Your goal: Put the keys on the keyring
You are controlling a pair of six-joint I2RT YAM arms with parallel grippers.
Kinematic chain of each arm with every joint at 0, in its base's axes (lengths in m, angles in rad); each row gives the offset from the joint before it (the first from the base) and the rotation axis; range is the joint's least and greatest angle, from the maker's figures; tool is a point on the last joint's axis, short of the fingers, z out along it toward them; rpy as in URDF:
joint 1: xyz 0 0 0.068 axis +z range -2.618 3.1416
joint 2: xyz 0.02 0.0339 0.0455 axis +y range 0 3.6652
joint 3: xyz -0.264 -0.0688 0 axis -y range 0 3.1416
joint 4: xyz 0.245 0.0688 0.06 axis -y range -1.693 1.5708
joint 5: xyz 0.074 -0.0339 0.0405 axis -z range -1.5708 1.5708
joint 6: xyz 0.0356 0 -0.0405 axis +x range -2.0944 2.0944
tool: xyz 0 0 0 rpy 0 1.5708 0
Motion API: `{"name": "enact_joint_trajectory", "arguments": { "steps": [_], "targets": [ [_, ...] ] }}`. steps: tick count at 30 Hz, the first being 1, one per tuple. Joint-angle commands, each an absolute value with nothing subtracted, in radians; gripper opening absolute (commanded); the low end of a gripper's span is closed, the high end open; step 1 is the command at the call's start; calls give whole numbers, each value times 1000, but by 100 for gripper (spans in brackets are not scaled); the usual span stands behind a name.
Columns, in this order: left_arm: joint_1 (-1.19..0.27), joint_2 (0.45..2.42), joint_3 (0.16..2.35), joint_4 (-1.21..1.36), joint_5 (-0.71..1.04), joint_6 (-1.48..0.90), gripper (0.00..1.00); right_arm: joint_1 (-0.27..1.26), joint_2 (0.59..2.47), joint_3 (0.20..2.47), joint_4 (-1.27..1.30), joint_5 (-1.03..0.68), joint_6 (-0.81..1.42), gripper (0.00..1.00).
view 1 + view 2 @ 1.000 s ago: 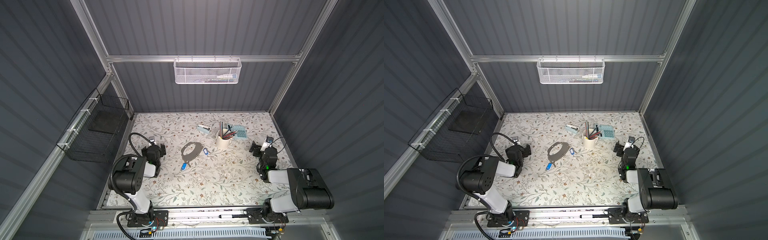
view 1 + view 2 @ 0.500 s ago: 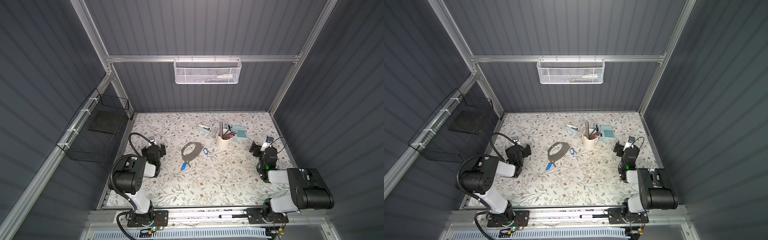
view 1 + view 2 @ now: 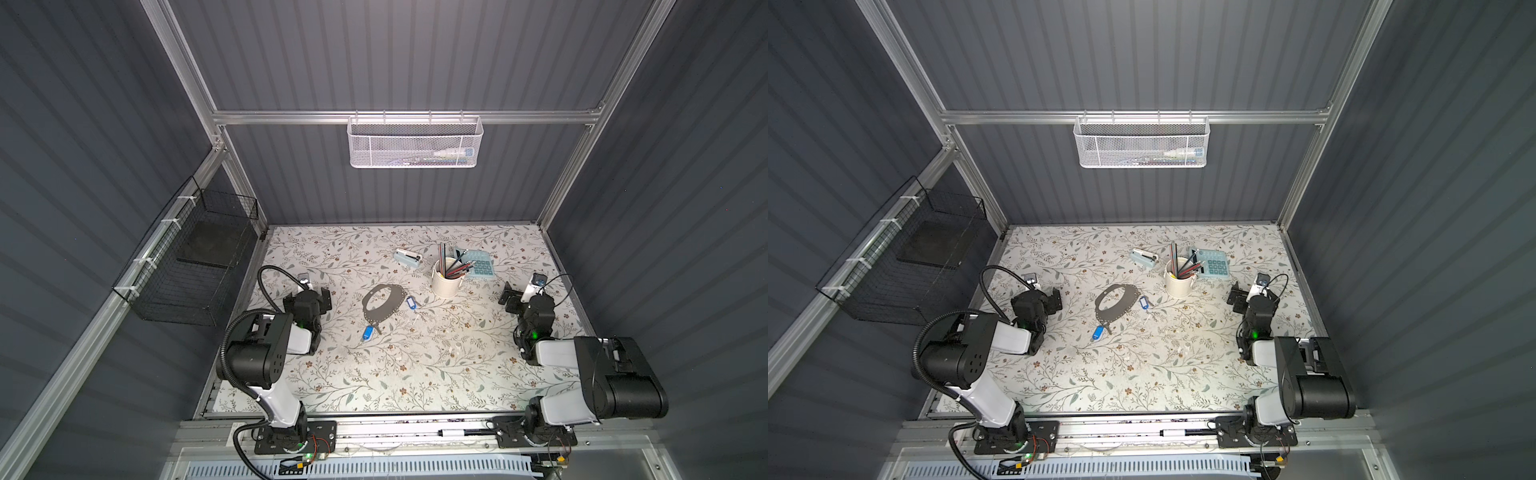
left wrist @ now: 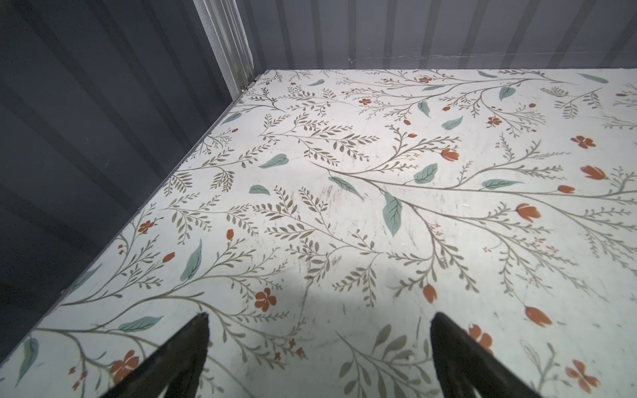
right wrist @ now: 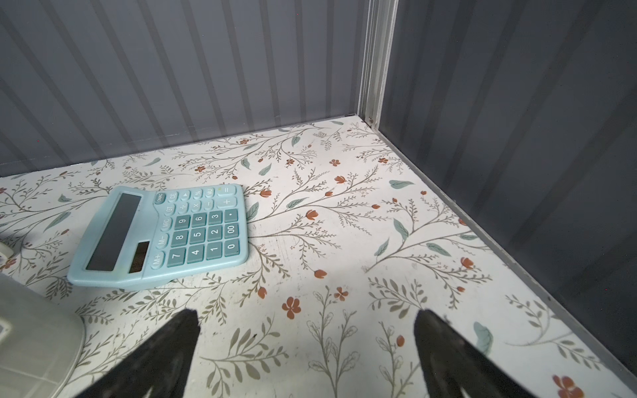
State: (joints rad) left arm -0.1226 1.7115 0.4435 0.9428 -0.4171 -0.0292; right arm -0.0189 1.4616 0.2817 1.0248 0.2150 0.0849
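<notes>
Lab robot cell: aluminium-framed grey panels (image 3: 399,62)

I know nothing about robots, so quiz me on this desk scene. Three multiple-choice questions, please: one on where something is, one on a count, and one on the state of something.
1. Where does the calculator lie?
A) beside the white cup
B) in a drawer
C) on a high shelf

2. How many blue key tags lie on the table?
A) one
B) two
C) four

3. How is the right gripper?
A) shut, empty
B) shut on a tag
C) open, empty

Answers:
1 A: both top views show it just behind the cup.
2 B: one lies in front of the grey ring, one by the ring's right edge.
3 C: its fingers stand wide apart over bare table.
</notes>
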Motion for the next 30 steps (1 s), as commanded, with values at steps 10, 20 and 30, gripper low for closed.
{"name": "enact_joint_trajectory", "arguments": {
  "steps": [10, 20, 30],
  "targets": [
    [-118, 1718, 450, 957, -409, -14, 100, -14, 1468, 296, 1047, 229, 78, 99],
    [-117, 1717, 451, 957, -408, -15, 100, -8, 1468, 290, 1062, 224, 67, 99],
    [-118, 1718, 451, 957, -408, -15, 100, -8, 1468, 293, 1057, 225, 67, 99]
  ]
}}
